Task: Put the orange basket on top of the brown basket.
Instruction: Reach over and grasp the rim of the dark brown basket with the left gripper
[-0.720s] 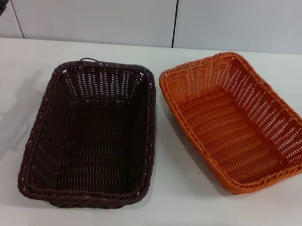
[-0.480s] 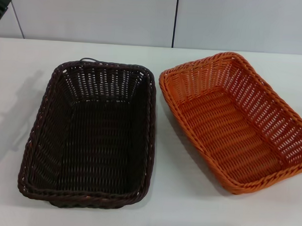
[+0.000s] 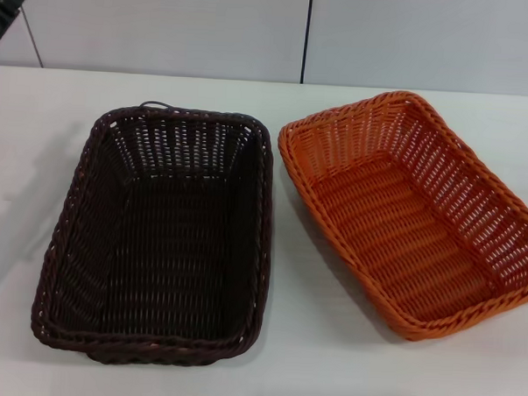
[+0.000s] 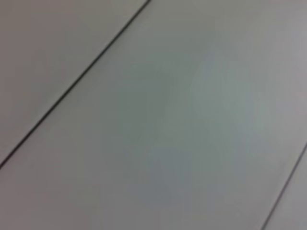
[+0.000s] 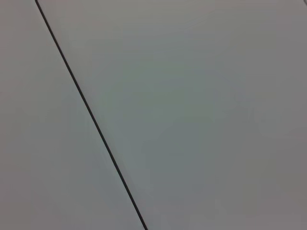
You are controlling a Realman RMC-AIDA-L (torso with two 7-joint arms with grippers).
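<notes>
The brown basket (image 3: pixel 157 237) sits on the white table (image 3: pixel 38 153) at the left-centre of the head view, empty. The orange basket (image 3: pixel 412 209) sits on the table to its right, empty and turned at a slight angle. The two rims are close at the far corners but apart. A dark part of my left gripper (image 3: pixel 5 11) shows at the top left corner, high above the table and far from both baskets. My right gripper is out of view. Both wrist views show only grey wall panels.
A grey panelled wall (image 3: pixel 166 27) with a dark vertical seam (image 3: pixel 306 33) stands behind the table. A thin dark cord (image 3: pixel 154 105) peeks out behind the brown basket's far rim.
The dark part of my left gripper at the top left corner has shifted slightly to the right. The baskets have not moved.
</notes>
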